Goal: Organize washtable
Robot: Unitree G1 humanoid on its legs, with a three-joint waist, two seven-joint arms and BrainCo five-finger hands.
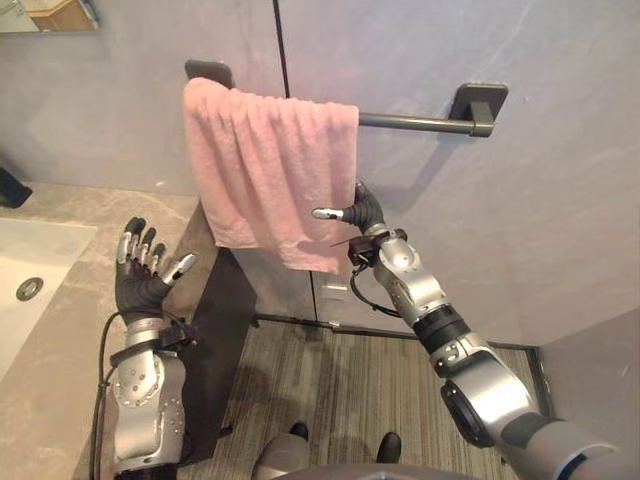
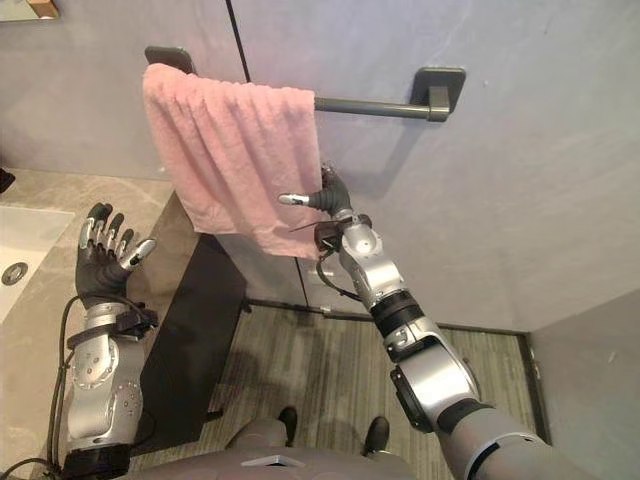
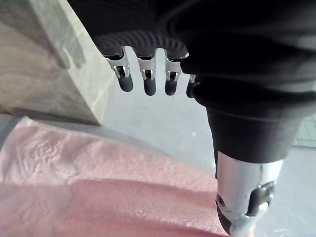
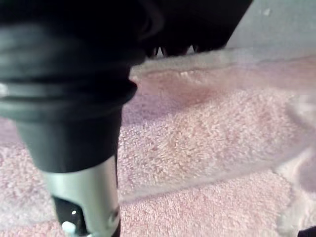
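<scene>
The pink towel (image 1: 265, 170) hangs folded over the left end of a dark towel bar (image 1: 415, 123) on the grey far wall (image 1: 520, 230), its lower edge hanging free above the floor. The right hand (image 1: 360, 210) is raised to the towel's lower right edge, partly behind the cloth, and I cannot tell whether it grips it. The left hand (image 1: 140, 280) is upright and open with straight fingers, holding nothing, near left over the stone counter (image 1: 60, 340), right of the white sink (image 1: 25, 270).
</scene>
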